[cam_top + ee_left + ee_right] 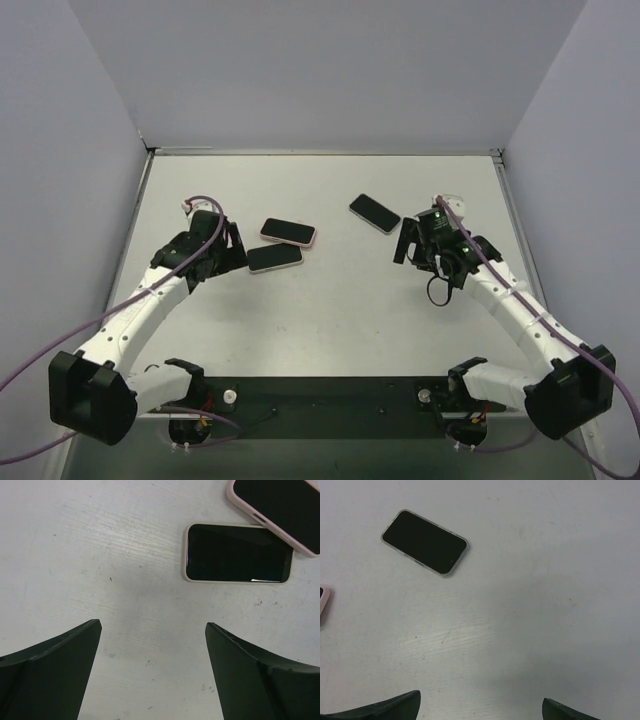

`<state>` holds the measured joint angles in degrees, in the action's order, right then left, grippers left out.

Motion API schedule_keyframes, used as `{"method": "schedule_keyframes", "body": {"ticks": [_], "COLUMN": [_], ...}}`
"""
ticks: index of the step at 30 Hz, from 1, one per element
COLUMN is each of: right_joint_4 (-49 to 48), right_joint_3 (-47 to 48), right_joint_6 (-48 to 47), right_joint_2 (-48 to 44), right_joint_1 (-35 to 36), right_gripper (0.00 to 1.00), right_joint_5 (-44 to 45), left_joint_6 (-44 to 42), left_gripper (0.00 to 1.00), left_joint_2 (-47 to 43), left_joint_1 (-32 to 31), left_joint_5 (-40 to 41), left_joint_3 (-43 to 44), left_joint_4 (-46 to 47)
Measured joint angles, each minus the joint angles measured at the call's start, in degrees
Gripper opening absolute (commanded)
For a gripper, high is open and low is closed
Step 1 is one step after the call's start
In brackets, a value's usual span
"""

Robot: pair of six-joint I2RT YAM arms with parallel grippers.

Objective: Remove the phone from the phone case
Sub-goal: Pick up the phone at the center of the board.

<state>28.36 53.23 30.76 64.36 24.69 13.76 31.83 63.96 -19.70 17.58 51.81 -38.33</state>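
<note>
Three phones lie screen-up on the white table. A phone in a pink case (288, 232) lies at centre left, also in the left wrist view (277, 510). Just in front of it lies a phone in a pale cream case (275, 258), also in the left wrist view (238, 553). A third phone in a clear case (375, 212) lies at centre right, also in the right wrist view (424, 542). My left gripper (236, 250) (152, 630) is open and empty, left of the cream-cased phone. My right gripper (408, 242) (480, 702) is open and empty, in front of the clear-cased phone.
Grey walls close the table on the left, back and right. A black base plate (330, 395) runs along the near edge between the arm bases. The pink case's corner (323, 604) shows at the right wrist view's left edge.
</note>
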Motion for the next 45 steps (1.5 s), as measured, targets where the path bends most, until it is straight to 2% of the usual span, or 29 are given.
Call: {"method": "schedule_keyframes", "body": {"ticks": [6,12,17,25,33,38,45], "right_joint_4": [0.7,2.9,6.6,9.1,7.8,6.2,2.8], "right_joint_3": [10.1,31.5,49.9,65.0,67.2,66.8,57.4], "right_joint_6": [-5.9,-15.2,-19.9,-22.5,-21.5,-21.0,-21.5], "right_joint_2": [13.7,37.0,55.3,67.1,73.3,73.6,68.2], "right_joint_1": [0.1,-4.2,-8.0,-10.3,-10.8,-10.8,-10.6], "right_gripper": [1.0,0.96,0.98,1.0,1.0,1.0,1.0], "right_joint_5": [-3.0,-14.0,-17.6,-18.5,-26.3,-28.9,-25.4], "left_joint_6": [2.8,3.6,3.5,3.6,3.6,3.6,3.7], "left_gripper": [0.97,0.97,0.97,0.97,0.97,0.97,0.98], "left_joint_2": [7.7,9.7,10.2,9.3,9.2,9.2,9.2], "left_joint_1": [-0.8,-8.0,-9.6,-9.6,-9.6,-9.6,-9.6], "left_joint_5": [-3.5,-5.8,-4.1,-2.5,-2.3,-2.3,-2.5], "left_joint_3": [0.0,0.7,4.6,5.8,6.0,6.3,6.3], "left_joint_4": [-1.4,-2.0,-4.2,-5.8,-6.5,-6.5,-6.5]}}
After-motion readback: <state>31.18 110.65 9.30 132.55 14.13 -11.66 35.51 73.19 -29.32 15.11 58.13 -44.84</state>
